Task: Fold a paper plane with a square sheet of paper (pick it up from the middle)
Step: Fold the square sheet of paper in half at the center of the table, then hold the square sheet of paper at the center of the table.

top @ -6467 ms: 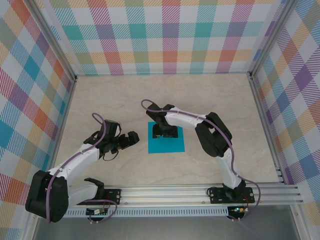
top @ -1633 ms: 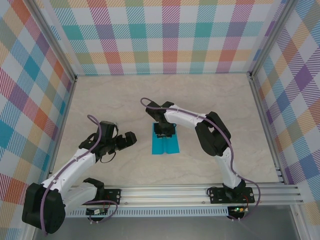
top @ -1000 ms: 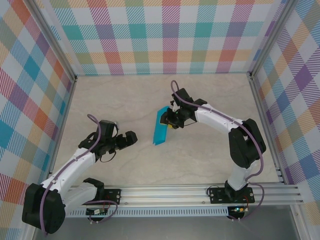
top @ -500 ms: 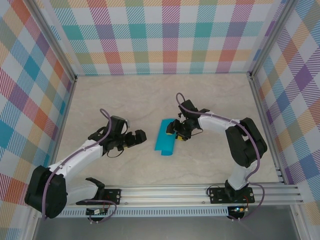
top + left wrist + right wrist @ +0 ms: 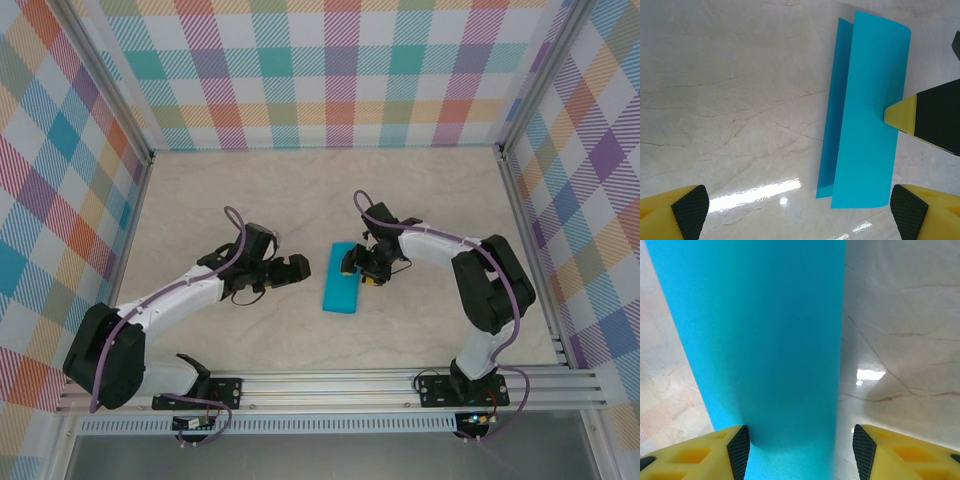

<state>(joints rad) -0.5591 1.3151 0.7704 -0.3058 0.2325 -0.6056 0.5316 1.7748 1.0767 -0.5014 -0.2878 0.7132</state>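
Observation:
The square sheet of paper (image 5: 341,292) lies on the table as a narrow teal-blue rectangle folded in two, its upper flap slightly offset from the lower one (image 5: 867,125). A paper plane is out of view. My right gripper (image 5: 360,275) is part open at the sheet's far right edge. In the right wrist view the paper (image 5: 765,340) runs between the fingers of that gripper (image 5: 797,447): the left pad (image 5: 739,450) touches it, the right pad stands apart. My left gripper (image 5: 299,270) is open just left of the sheet, its wide-spread jaws (image 5: 800,215) facing it over bare table.
Marble-patterned tabletop (image 5: 240,210) inside checked walls, with an aluminium rail (image 5: 350,385) along the near edge. The right gripper's yellow fingertip (image 5: 902,116) rests on the sheet's right side in the left wrist view.
The right gripper moved to the folded sheet's right edge and closed partway. The left arm swung right, up to the sheet's left side.

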